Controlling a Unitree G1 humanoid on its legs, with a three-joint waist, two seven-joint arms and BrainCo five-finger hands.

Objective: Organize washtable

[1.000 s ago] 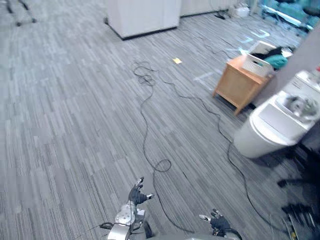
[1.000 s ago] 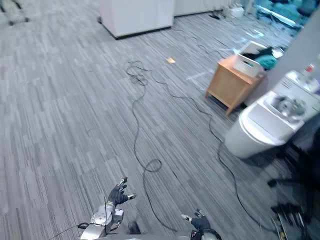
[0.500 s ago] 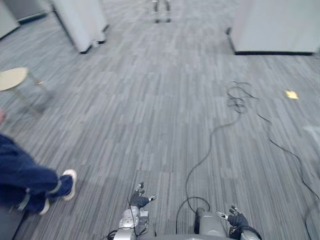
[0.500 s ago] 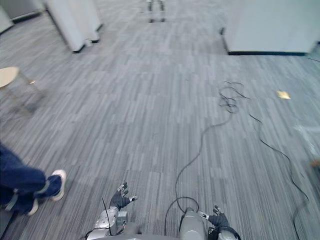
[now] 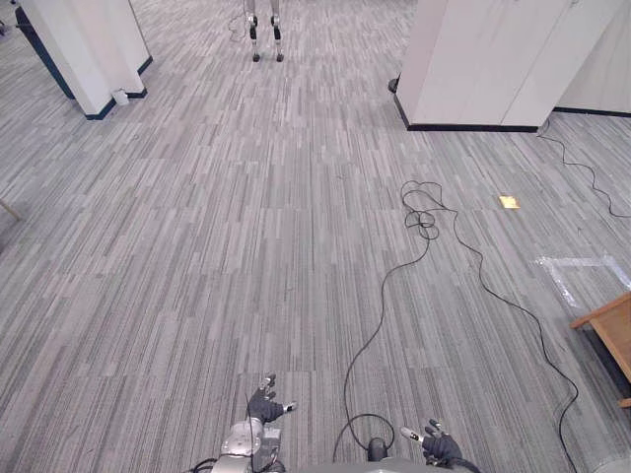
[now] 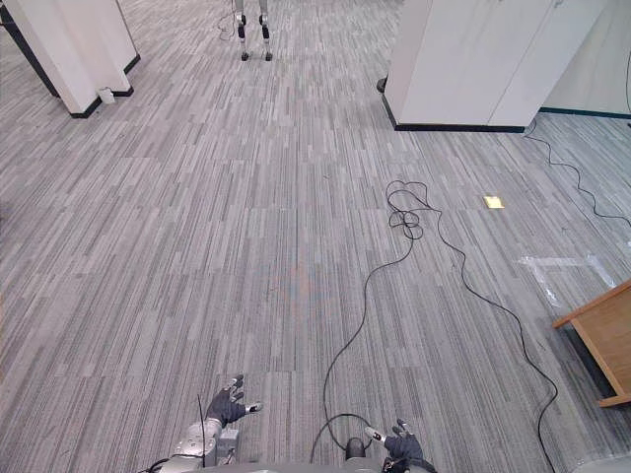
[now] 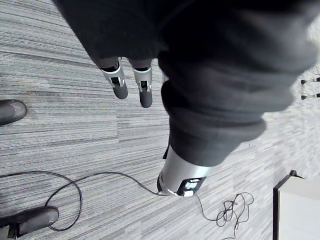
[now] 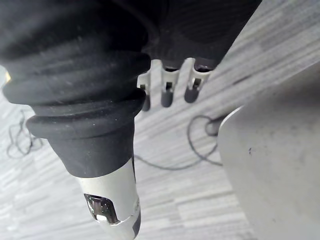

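Observation:
My left hand point(image 5: 264, 406) hangs low over the grey striped carpet at the bottom of the eye views, fingers spread and relaxed, holding nothing. My right hand point(image 5: 440, 449) hangs at the bottom right, also open and empty. In the left wrist view the straight fingers point(image 7: 118, 83) point down at the carpet with nothing between them. The right wrist view shows the fingers point(image 8: 167, 93) straight too, above bare carpet.
A white cabinet block point(image 5: 488, 59) stands at the back right and a white column point(image 5: 84, 49) at the back left. The corner of a wooden cabinet point(image 5: 611, 327) juts in at the right edge. A yellow patch point(image 5: 509, 201) and pale tape marks point(image 5: 577, 268) lie on the carpet.
The camera has swung: the wash fixtures seen a second ago and the person's legs and stool seen half a second ago have left the picture. Both hands stay low and open.

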